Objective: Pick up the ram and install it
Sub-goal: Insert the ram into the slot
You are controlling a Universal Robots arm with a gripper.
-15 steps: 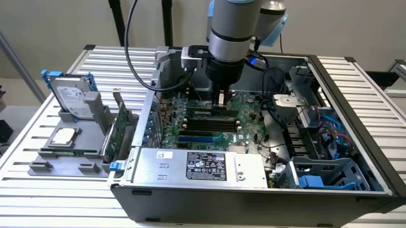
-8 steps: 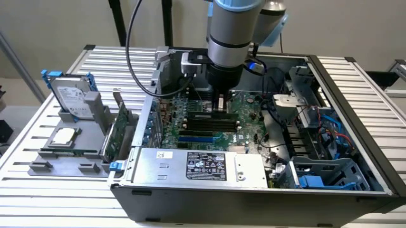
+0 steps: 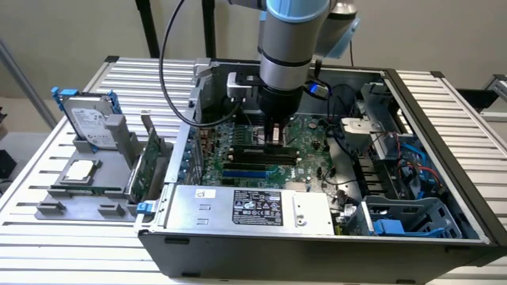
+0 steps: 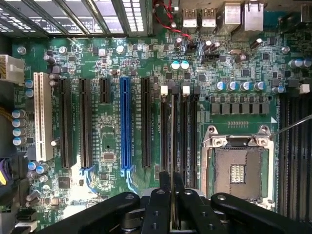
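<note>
Inside the open computer case (image 3: 443, 237), the gripper (image 3: 275, 138) has its jaws clenched on the ram (image 4: 172, 161), held edge-down to meet a motherboard slot (image 4: 176, 136).

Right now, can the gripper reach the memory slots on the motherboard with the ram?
Probably yes. The gripper holds the ram edge-on directly above the black memory slots, inside the open case. Nothing appears to stand between the ram and the slots.

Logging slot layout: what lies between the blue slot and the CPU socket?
In the wrist view, black slots lie between the blue slot and the CPU socket; the ram, edge-on in the gripper, hangs over them.
</note>
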